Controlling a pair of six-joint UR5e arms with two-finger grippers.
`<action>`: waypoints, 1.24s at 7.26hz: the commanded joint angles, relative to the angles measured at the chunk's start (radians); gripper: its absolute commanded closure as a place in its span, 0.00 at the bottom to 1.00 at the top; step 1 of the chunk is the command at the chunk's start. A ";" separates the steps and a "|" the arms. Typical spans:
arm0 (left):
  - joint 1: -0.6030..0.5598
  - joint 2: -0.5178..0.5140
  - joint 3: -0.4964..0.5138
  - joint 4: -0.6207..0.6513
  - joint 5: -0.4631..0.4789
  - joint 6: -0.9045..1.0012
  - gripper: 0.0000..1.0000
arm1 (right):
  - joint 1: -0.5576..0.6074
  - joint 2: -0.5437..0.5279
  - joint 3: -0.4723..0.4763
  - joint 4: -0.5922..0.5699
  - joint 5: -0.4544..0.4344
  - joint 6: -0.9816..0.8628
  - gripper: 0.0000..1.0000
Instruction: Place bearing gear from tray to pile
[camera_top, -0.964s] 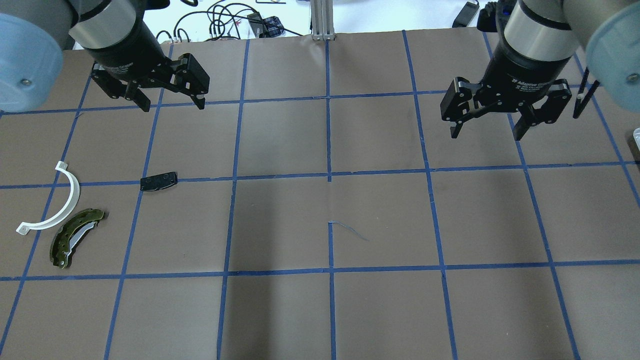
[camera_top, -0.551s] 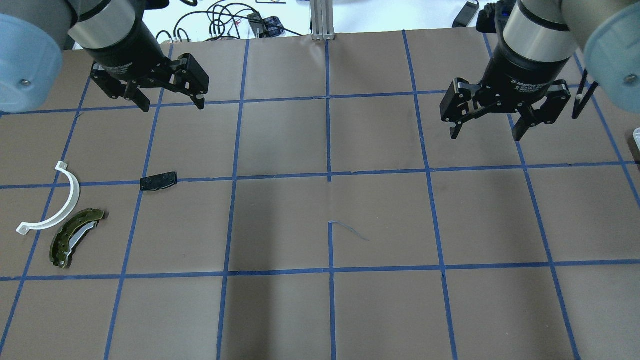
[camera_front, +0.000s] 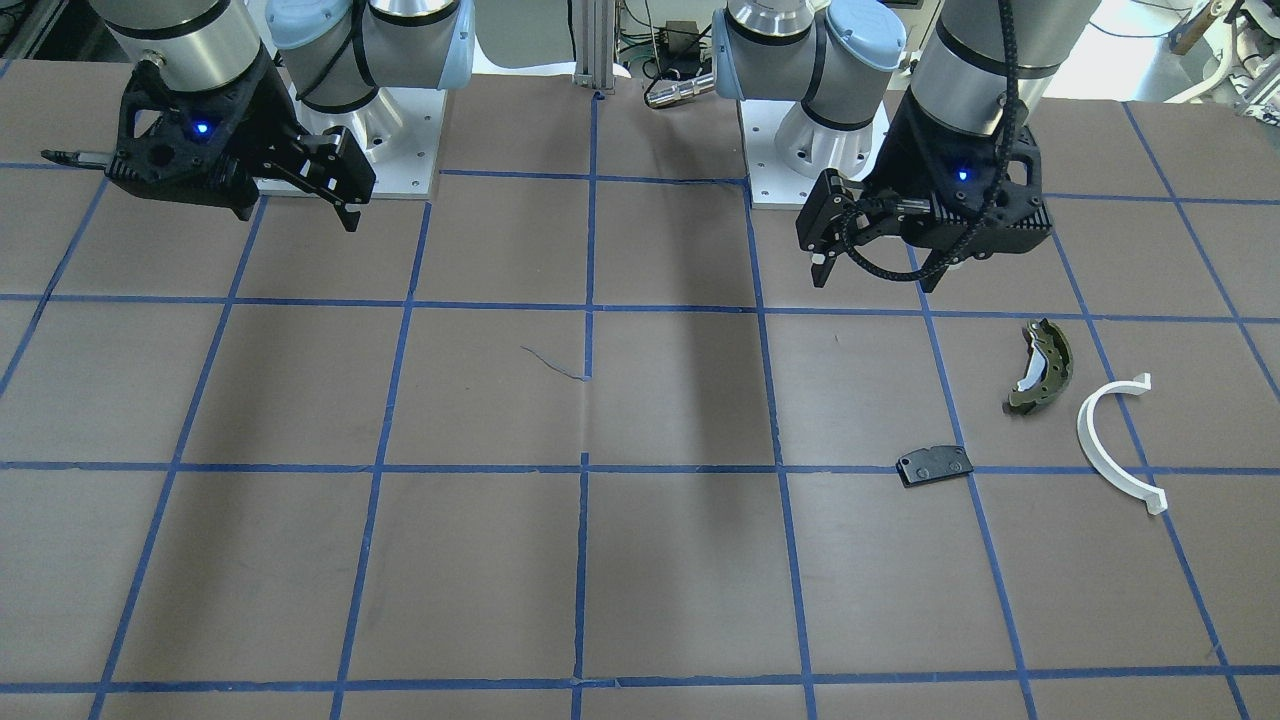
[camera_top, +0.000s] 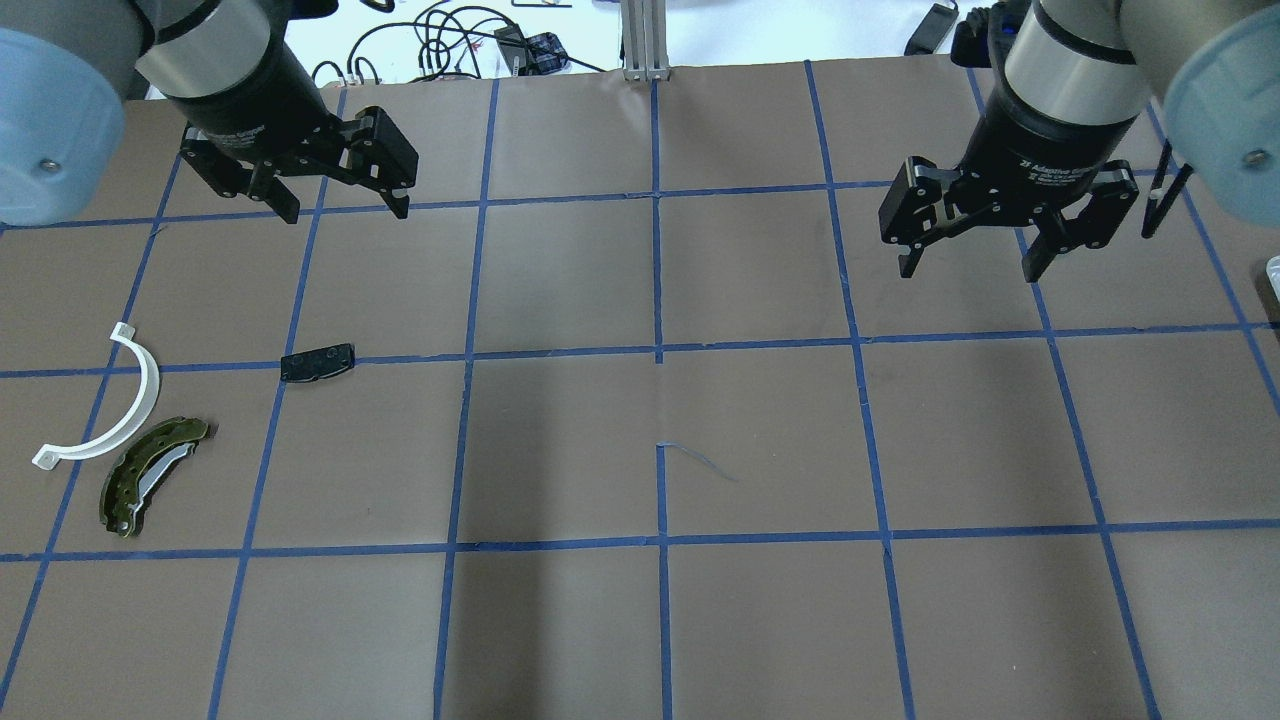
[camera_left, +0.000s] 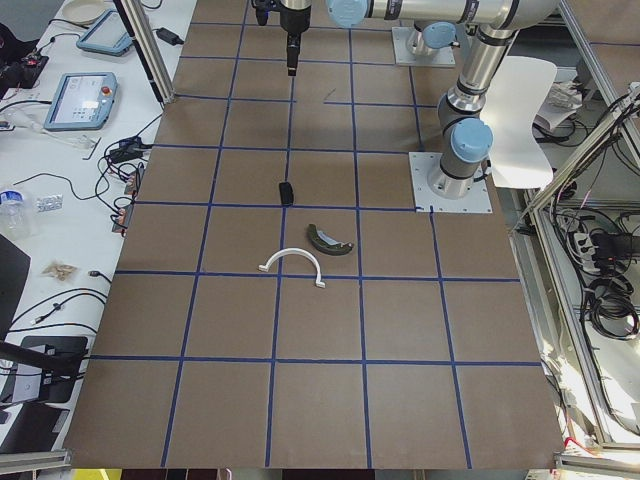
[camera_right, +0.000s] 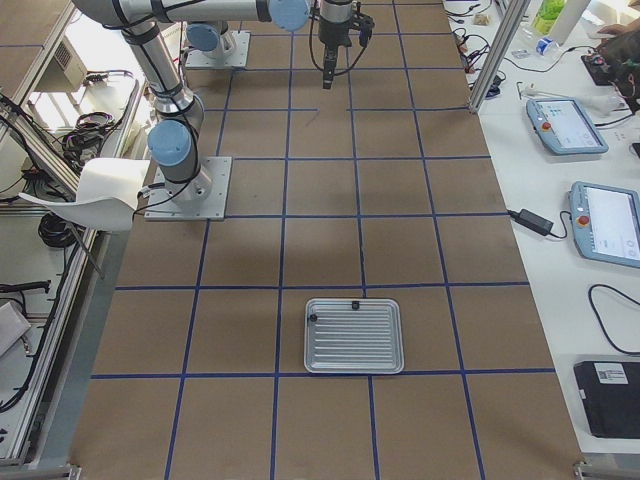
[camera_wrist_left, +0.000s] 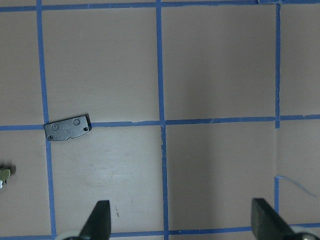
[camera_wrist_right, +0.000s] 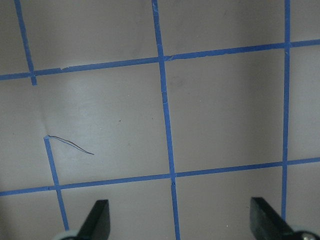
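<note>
The pile lies on the table's left side: an olive-green brake shoe (camera_top: 150, 475), a white half-ring (camera_top: 120, 400) and a flat black plate (camera_top: 317, 362). The plate also shows in the left wrist view (camera_wrist_left: 67, 128). A metal tray (camera_right: 353, 345) shows fully only in the exterior right view, with two small dark parts (camera_right: 313, 318) on it. I cannot tell which is the bearing gear. My left gripper (camera_top: 347, 213) hangs open and empty above the table, beyond the black plate. My right gripper (camera_top: 970, 273) hangs open and empty over the table's right half.
Brown paper with a blue tape grid covers the table (camera_top: 660, 420). Cables (camera_top: 450, 40) lie past the far edge. In the front-facing view the pile sits at the right, the brake shoe (camera_front: 1042, 368) nearest the left arm's base.
The right arm has not moved. The left arm and the pile have not moved.
</note>
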 joint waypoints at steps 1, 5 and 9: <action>0.000 -0.002 0.001 0.000 -0.001 0.000 0.00 | 0.000 0.001 0.001 0.000 0.001 0.000 0.00; 0.002 0.000 -0.002 0.000 -0.001 -0.001 0.00 | -0.035 0.019 0.001 -0.019 -0.002 -0.064 0.00; 0.002 0.000 -0.002 0.000 -0.001 -0.003 0.00 | -0.227 0.020 0.001 -0.019 -0.002 -0.502 0.00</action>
